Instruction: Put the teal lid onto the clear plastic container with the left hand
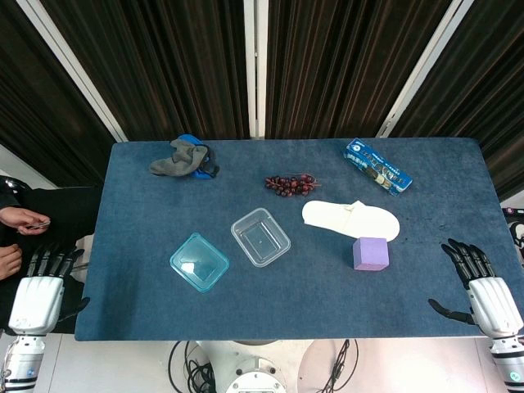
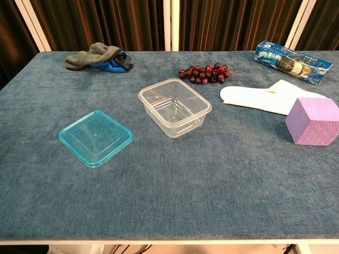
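Note:
The teal lid (image 1: 199,261) (image 2: 96,137) lies flat on the blue table, left of centre near the front. The clear plastic container (image 1: 260,237) (image 2: 174,106) stands upright and uncovered just right of and behind the lid, not touching it. My left hand (image 1: 41,286) hangs off the table's left edge, fingers spread, holding nothing, well left of the lid. My right hand (image 1: 479,282) is over the right front corner, fingers apart and empty. Neither hand shows in the chest view.
A grey and blue glove (image 1: 184,158) lies at the back left, dark grapes (image 1: 288,183) at back centre, a blue biscuit packet (image 1: 377,166) at back right. A white slipper (image 1: 350,218) and purple cube (image 1: 370,253) lie right of the container. A person's hands (image 1: 20,223) show at far left.

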Controlling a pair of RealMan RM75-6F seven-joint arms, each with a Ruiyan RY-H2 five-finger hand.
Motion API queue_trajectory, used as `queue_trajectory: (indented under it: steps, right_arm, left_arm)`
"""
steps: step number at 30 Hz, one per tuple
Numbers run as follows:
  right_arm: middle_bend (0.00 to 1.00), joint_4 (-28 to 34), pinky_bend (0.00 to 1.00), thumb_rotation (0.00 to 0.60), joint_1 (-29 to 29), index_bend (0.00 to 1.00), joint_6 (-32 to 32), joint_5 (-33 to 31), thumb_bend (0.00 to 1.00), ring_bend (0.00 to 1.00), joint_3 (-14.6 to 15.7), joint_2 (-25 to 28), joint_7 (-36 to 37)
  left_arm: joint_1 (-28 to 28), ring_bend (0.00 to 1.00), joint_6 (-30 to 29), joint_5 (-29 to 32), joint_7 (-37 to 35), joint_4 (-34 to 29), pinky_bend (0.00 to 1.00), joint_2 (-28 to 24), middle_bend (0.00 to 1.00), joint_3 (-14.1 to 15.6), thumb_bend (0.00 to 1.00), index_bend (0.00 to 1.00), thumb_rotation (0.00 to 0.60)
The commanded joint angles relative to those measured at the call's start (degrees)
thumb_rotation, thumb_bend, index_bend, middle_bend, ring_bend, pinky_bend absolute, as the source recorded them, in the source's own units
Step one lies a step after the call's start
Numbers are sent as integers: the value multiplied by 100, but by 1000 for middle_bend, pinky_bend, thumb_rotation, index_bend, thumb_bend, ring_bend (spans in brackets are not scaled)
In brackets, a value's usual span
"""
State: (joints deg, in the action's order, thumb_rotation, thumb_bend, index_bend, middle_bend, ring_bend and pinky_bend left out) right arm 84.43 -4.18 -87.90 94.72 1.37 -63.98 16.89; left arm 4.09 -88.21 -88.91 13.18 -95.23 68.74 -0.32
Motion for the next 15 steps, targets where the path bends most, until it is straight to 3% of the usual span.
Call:
queue_trajectory:
  steps: [1,10,15]
  right_arm:
    - [22,95,0,600,-63,0,90,-70,94,0,-64,-19,-159]
    - [22,306,0,600,-165,0,223,-182,94,0,-175,0,-414]
    - [22,455,0,600,-204,0,148,-56,95,0,-202,105,-573]
  left_arm:
    - [77,0,109,93,120,-17,0,53,137,-75,48,167,600]
    - [409,0,431,-42,134,38,0,-14,137,-208,49,167,600]
    - [1082,0,1143,-515,-1,11,0,-203,137,-271,49,167,600]
